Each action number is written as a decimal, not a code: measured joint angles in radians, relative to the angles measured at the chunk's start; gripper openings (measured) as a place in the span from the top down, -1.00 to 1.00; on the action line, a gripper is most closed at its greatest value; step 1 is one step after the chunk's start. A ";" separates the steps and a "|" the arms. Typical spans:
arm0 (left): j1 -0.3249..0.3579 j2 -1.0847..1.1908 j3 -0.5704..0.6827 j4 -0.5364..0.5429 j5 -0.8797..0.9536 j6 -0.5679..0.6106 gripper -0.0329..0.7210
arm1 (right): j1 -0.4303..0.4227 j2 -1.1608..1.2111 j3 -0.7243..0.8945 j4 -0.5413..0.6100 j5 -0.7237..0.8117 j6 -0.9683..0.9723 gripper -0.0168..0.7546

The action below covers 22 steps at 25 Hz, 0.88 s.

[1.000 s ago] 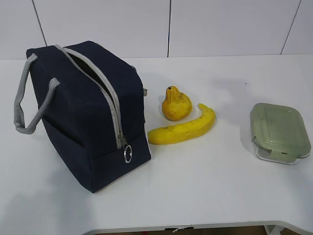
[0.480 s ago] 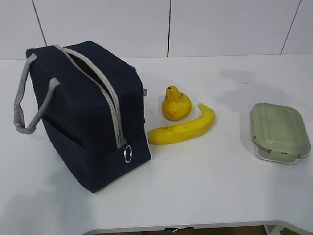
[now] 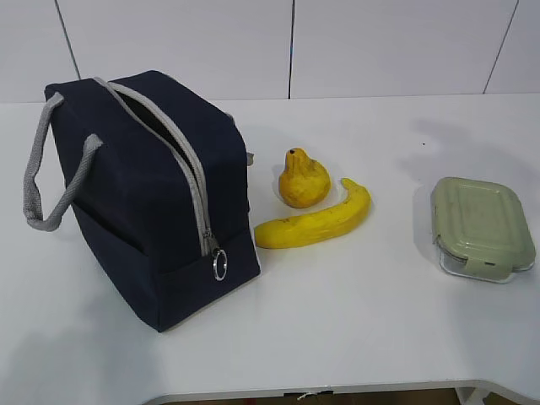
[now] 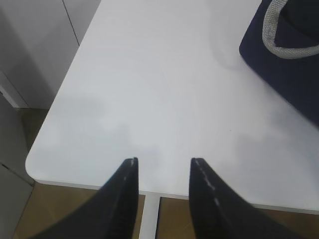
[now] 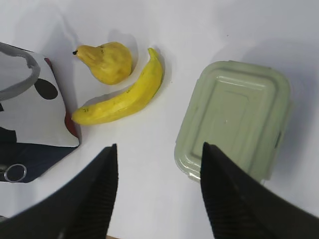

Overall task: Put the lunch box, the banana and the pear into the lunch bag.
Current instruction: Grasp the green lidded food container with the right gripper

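The navy lunch bag (image 3: 148, 194) stands at the left of the table, its grey zipper partly open along the top. To its right lie the pear (image 3: 304, 179) and, in front of it, the banana (image 3: 316, 224). The lunch box (image 3: 481, 226) with its pale green lid sits at the far right. Neither arm shows in the exterior view. My right gripper (image 5: 158, 149) hovers open above the table just left of the lunch box (image 5: 234, 117), with the banana (image 5: 122, 97), the pear (image 5: 107, 62) and the bag's printed side (image 5: 30, 107) ahead. My left gripper (image 4: 163, 162) is open over the table's corner, left of the bag (image 4: 286, 55).
The white table (image 3: 363, 321) ends in a front edge close to the camera; a white panelled wall rises behind it. In the left wrist view the table corner (image 4: 35, 167) and the brown floor (image 4: 70, 209) below show under the fingers.
A soft shadow on the table has drifted rightward, from behind the pear toward the lunch box. The bag, fruit and box have not moved.
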 joint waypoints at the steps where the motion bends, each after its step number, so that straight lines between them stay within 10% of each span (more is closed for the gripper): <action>1: 0.000 0.000 0.000 0.000 0.000 0.000 0.27 | -0.018 0.008 0.022 0.029 -0.002 -0.027 -0.19; 22: 0.000 0.000 0.000 0.000 0.000 0.000 0.27 | -0.254 0.237 0.278 0.463 0.012 -0.444 -0.19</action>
